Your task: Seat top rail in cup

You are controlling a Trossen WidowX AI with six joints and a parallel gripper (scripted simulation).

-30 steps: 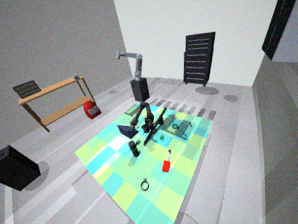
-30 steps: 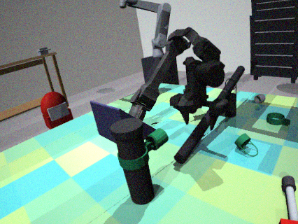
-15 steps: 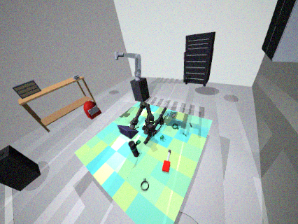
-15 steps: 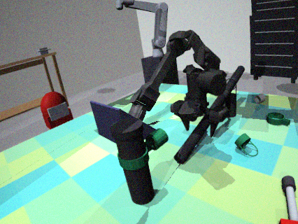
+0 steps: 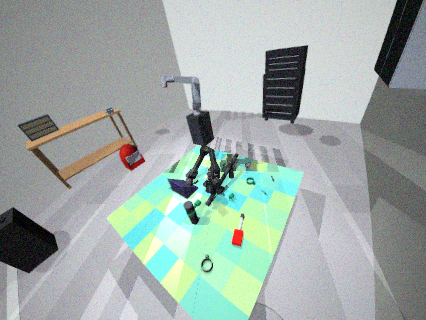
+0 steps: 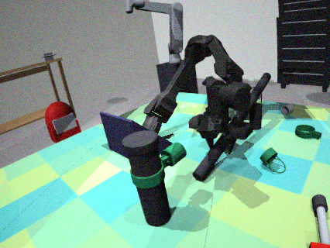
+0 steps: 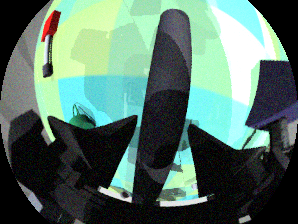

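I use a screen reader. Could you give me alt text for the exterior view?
A dark robot arm's claw straddles a slanted dark rail. The rail's low end is short of the green cup banded to a thick post on a checkered mat.

claw point(image 7: 160, 183) tips lost in dark wrist-view rim, contact with rail point(image 7: 162, 96) hard to call. red-handled tool point(image 6: 321, 221) cut off by exterior edge. loop cap in plain sight right of arm.
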